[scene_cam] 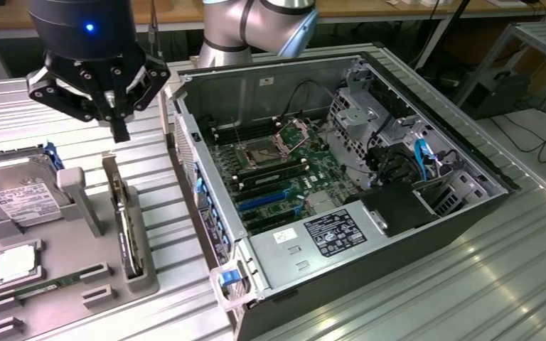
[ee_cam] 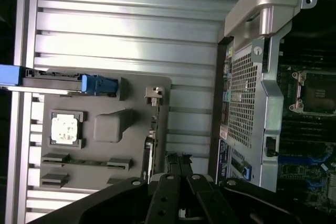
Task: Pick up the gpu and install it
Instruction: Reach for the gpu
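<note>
The gpu [scene_cam: 126, 224] stands on its long edge in a slot of a grey holder tray [scene_cam: 83, 266] on the ribbed metal counter [scene_cam: 443, 284]. It lies at about 9 o'clock from the open computer case [scene_cam: 349, 177] in the exterior view. Its long axis there runs nearly 12 to 6 o'clock, leaning a little toward 11 to 5, roughly parallel to the near wall of the case. Only its thin upper edge faces up, with its flat faces turned toward 3 and 9 o'clock. In the wrist view the gpu [ee_cam: 151, 140] reads as a narrow dark strip. A silvery bracket piece sits at the end that is level with the hard drive [ee_cam: 58, 83].

The gripper [scene_cam: 119, 133] hangs above the counter at about 12 o'clock from the gpu in the exterior view, clear of the card and touching nothing. Its two fingers are drawn together with nothing between them. In the wrist view the gripper [ee_cam: 178, 157] lies just beside the gpu strip, between the tray and the case.

On the same tray, at 9 o'clock from the gpu, the hard drive [scene_cam: 17, 199] rests with its white label up. A square processor chip [scene_cam: 15, 264] and a slim green memory stick [scene_cam: 40, 290] lie toward 7 o'clock. The case lies open with its motherboard [scene_cam: 273, 170] exposed.
</note>
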`<state>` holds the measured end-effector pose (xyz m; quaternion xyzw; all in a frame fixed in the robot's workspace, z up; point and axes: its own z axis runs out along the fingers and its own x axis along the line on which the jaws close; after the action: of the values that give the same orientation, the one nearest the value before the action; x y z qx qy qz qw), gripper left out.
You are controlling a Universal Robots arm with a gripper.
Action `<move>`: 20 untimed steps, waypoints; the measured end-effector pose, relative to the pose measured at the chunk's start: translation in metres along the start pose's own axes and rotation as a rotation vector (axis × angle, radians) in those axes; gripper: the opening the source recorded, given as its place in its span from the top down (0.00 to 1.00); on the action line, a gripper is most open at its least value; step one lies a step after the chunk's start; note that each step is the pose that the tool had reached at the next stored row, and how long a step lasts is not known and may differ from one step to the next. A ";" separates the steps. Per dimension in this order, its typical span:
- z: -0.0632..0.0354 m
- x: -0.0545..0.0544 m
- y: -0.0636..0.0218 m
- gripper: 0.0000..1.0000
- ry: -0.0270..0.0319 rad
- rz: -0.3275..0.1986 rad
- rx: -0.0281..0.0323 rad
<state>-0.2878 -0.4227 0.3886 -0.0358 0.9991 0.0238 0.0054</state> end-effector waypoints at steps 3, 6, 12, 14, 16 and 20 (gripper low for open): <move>-0.0002 0.006 -0.0048 0.89 0.0001 0.000 0.0000; 0.0001 0.012 -0.0097 0.89 0.0000 0.000 0.0000; 0.0014 0.026 -0.0141 0.89 0.0001 0.000 0.0001; 0.0019 0.031 -0.0143 0.89 0.0000 0.000 0.0000; 0.0022 0.036 -0.0146 0.89 0.0000 0.000 0.0000; 0.0028 0.047 -0.0157 0.89 0.0000 0.000 0.0000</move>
<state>-0.3336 -0.4416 0.3844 -0.0358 0.9991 0.0238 0.0054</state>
